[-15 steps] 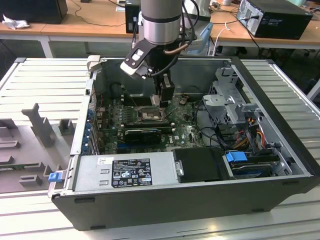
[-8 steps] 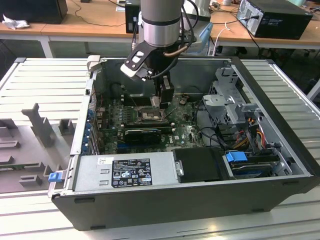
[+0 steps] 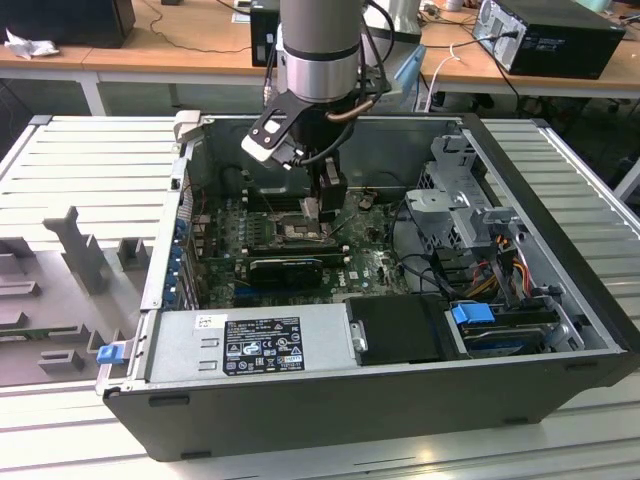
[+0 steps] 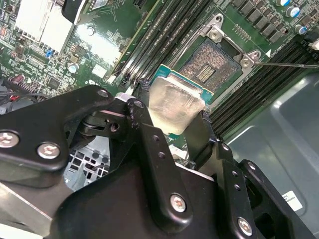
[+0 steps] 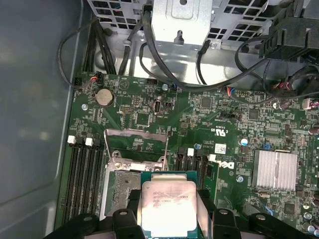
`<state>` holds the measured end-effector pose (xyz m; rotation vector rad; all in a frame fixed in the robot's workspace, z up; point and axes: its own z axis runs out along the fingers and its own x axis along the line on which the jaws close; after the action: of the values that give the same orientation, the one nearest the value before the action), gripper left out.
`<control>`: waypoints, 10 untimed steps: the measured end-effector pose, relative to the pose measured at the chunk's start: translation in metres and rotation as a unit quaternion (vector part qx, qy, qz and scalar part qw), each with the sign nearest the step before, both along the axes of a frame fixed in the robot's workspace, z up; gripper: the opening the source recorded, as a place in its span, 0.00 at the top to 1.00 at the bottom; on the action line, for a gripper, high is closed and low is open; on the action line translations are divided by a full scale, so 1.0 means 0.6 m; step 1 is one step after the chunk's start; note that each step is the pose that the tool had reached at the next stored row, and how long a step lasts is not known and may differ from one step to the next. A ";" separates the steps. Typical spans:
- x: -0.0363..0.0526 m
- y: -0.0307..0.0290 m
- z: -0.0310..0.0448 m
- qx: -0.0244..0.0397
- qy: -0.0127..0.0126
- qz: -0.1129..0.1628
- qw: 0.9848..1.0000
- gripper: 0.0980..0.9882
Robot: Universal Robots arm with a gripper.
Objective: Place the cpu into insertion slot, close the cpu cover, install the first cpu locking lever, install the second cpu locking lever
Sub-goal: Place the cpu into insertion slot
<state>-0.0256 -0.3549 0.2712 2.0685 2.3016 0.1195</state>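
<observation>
My gripper [image 4: 172, 115] is shut on the cpu [image 4: 174, 102], a silvery square chip on a green carrier edge, gripped on two opposite sides by black fingers [image 4: 141, 122]. The chip hangs just above and partly beside the insertion slot [image 4: 209, 62], whose dark contact field lies uncovered in its grey metal surround. In the first wrist view the cpu [image 5: 167, 206] overlaps one edge of the insertion slot [image 5: 119, 186], and the cpu cover [image 5: 134, 133] stands swung up behind it. In the exterior view the gripper [image 3: 322, 205] reaches down into the case over the insertion slot [image 3: 298, 232].
A thin locking lever [image 4: 284, 63] sticks out beside the slot. Black memory slots [image 5: 82, 174] flank it. A long black graphics card [image 3: 290, 268], a power supply [image 3: 250, 345], drive cages [image 3: 455, 200] and loose cables [image 5: 164, 59] crowd the open case.
</observation>
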 end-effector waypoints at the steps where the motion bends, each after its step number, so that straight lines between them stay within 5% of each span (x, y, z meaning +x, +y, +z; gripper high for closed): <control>1: 0.000 0.0000 -0.001 0.000 0.000 0.000 1.000 0.52; 10: -0.003 0.0008 -0.012 0.000 0.000 -0.003 1.000 0.52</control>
<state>-0.0271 -0.3545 0.2642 2.0748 2.2956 0.1190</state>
